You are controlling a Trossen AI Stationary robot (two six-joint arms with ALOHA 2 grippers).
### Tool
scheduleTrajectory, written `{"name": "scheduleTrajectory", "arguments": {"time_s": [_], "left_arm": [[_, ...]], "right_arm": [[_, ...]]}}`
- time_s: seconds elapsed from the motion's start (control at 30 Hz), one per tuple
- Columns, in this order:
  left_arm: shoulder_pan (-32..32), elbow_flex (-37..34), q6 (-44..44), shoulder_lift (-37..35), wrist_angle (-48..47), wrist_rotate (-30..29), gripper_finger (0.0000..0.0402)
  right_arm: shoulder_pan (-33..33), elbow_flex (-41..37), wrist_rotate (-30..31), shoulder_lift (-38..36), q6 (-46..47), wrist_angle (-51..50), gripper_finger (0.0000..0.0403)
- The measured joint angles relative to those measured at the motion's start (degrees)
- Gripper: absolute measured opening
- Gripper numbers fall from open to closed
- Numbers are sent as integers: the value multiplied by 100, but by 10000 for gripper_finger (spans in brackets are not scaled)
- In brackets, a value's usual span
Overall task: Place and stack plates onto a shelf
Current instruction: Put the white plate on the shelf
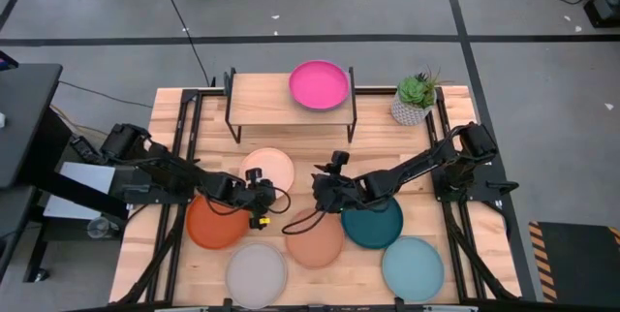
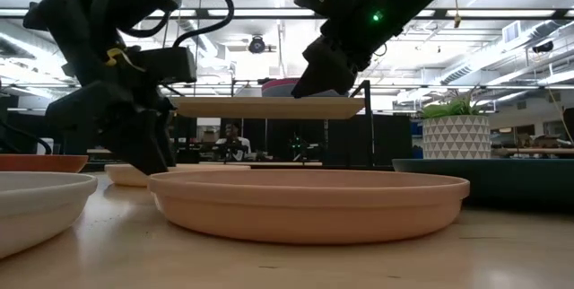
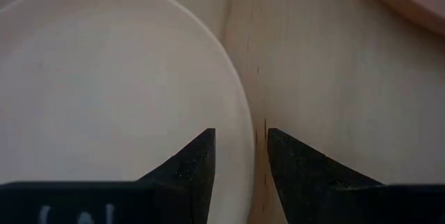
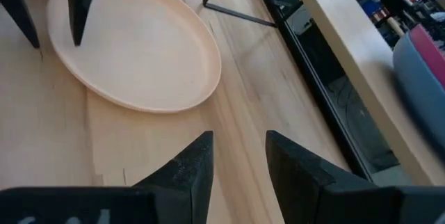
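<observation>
The shelf (image 1: 271, 99) stands at the table's far side and carries the magenta plate (image 1: 319, 84). The right wrist view shows a blue plate (image 4: 417, 71) under it. The cream plate (image 1: 267, 170) lies flat on the table in front of the shelf. Nearer lie the orange (image 1: 208, 225), terracotta (image 1: 315, 239), dark teal (image 1: 373, 223), light grey (image 1: 257, 273) and pale aqua (image 1: 413, 267) plates. My left gripper (image 3: 240, 137) is open and low at the cream plate's near rim (image 3: 240, 106), one finger over the plate and one outside it. My right gripper (image 4: 238, 137) is open and empty, just right of the cream plate. My left gripper straddles the cream plate's near rim (image 3: 243, 113) from the near-left, slanting down, with one finger (image 3: 198, 158) inside the rim and the other over the bare table. I cannot tell whether either finger touches the plate, which lies flat on the table.
A potted plant (image 1: 415, 99) stands right of the shelf at the far right corner. The shelf's black legs (image 1: 231, 109) stand just beyond the cream plate. The left half of the shelf top is bare wood. Cables trail between the two grippers.
</observation>
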Motion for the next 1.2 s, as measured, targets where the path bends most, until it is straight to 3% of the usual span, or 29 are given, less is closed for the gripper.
{"name": "scheduleTrajectory", "arguments": {"time_s": [0.1,0.3,0.37,0.57,0.67,0.73,0.8,0.97,1.2], "left_arm": [[0,0,40,8,4,0,112],[0,1,116,2,-37,89,21],[2,152,180,-37,-341,234,14],[9,1306,336,-416,-1731,805,18],[26,2145,459,-530,-2498,1334,18],[26,2802,568,-566,-3126,1388,20],[21,3471,682,-565,-3776,1177,20],[150,4650,1029,-574,-4798,-63,20],[1098,4775,1904,-568,-5068,-402,19]], "right_arm": [[32,-119,0,0,118,143,138],[175,-521,48,0,220,707,138],[225,-652,88,0,213,886,138],[381,-891,549,0,423,971,138],[524,-1066,907,-23,640,959,138],[617,-1199,1081,-95,702,932,138],[679,-1248,1107,-156,703,981,138],[795,-1380,1147,-290,711,979,136],[825,-1529,1268,-297,822,1040,135]]}}
